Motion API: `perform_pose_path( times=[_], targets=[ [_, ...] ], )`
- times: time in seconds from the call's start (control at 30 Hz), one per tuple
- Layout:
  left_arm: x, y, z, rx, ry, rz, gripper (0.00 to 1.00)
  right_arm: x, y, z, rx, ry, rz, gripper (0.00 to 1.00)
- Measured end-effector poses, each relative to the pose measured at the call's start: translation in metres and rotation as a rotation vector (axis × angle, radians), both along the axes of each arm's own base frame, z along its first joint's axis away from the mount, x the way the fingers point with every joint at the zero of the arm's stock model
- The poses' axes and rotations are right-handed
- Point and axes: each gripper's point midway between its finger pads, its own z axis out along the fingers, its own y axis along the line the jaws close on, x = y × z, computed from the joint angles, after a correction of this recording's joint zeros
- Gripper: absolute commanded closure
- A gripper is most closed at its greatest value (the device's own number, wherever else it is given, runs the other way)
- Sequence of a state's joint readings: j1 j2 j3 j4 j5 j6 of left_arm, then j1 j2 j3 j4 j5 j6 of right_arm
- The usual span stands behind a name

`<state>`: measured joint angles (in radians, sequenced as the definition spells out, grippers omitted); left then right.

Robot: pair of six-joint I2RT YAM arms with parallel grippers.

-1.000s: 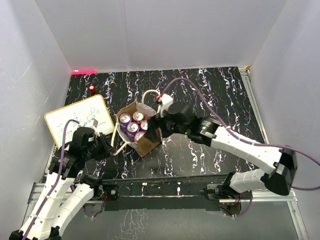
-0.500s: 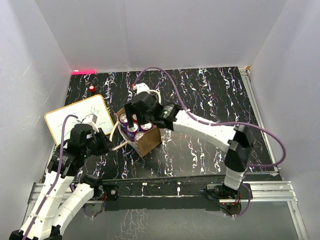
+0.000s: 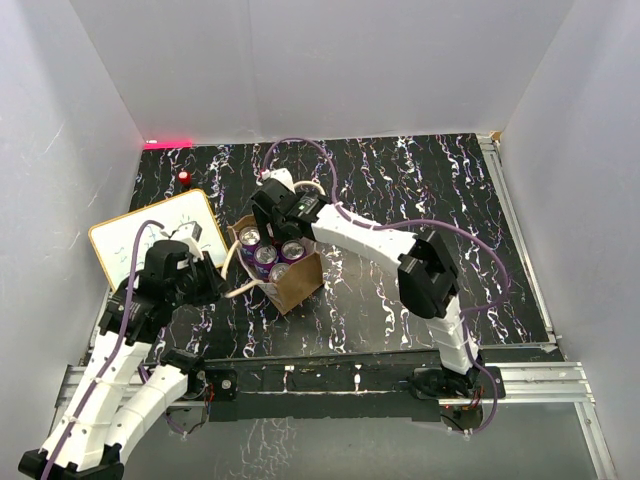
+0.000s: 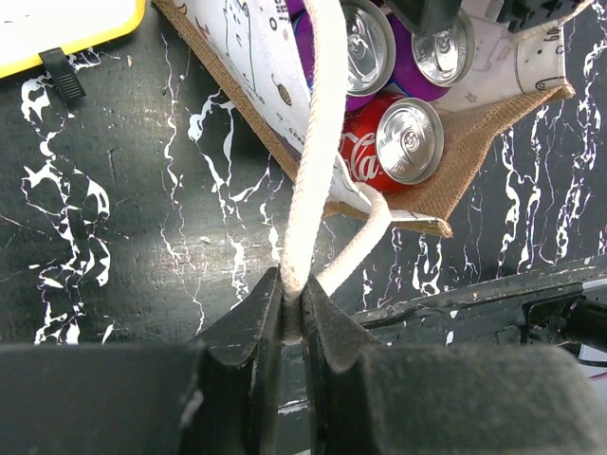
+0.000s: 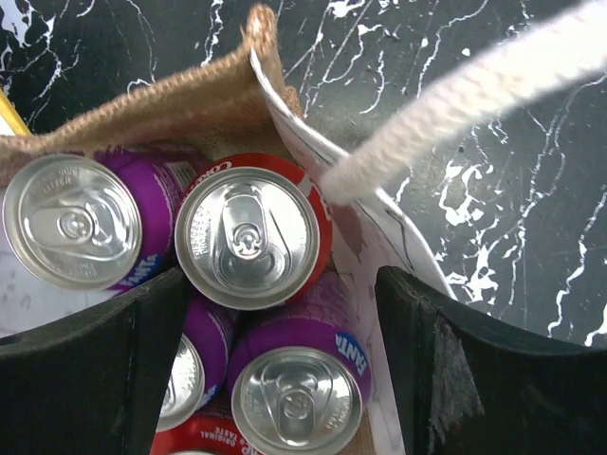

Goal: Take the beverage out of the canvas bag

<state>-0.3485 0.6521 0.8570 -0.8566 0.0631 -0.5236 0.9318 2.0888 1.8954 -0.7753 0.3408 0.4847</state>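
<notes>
The tan canvas bag (image 3: pixel 292 284) stands open on the black marbled table, with several purple and red cans (image 3: pixel 266 256) upright inside. My left gripper (image 3: pixel 213 283) is shut on one cream handle (image 4: pixel 313 142) and holds it taut to the left of the bag (image 4: pixel 465 161). My right gripper (image 3: pixel 268 236) hangs open just above the bag's mouth. In the right wrist view its fingers (image 5: pixel 85 379) straddle a red can (image 5: pixel 248 237) and a purple Fanta can (image 5: pixel 296 393), touching neither. The other handle (image 5: pixel 474 95) crosses that view.
A yellow-rimmed whiteboard (image 3: pixel 160 240) lies left of the bag, close to my left arm. A small red object (image 3: pixel 184 177) sits at the far left back. White walls enclose the table on three sides. A metal rail (image 3: pixel 330 380) runs along the near edge.
My right arm has swung left from the bag's right side to over its mouth, jaws open above the cans. My left gripper has kept hold of the handle.
</notes>
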Motion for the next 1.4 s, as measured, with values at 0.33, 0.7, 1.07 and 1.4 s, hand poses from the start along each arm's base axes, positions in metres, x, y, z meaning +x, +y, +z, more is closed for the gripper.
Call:
perform_pose_path(
  times=[0.33,0.7,1.07,1.4],
  targets=[
    [0.004,-0.002,-0.007,0.019,0.031,-0.019,0.97,0.005,0.012,-0.007,0.013,0.033,0.035,0.2],
    [0.005,0.001,-0.004,0.015,0.014,-0.003,0.97,0.011,0.019,-0.025,-0.006,0.071,0.038,0.18],
    [0.009,0.009,-0.002,0.009,0.006,0.046,0.97,0.018,0.023,-0.041,-0.016,0.096,0.032,0.32],
    [0.014,0.013,-0.005,-0.008,0.028,0.064,0.97,0.017,0.025,-0.039,-0.017,0.1,0.053,0.6]
  ],
)
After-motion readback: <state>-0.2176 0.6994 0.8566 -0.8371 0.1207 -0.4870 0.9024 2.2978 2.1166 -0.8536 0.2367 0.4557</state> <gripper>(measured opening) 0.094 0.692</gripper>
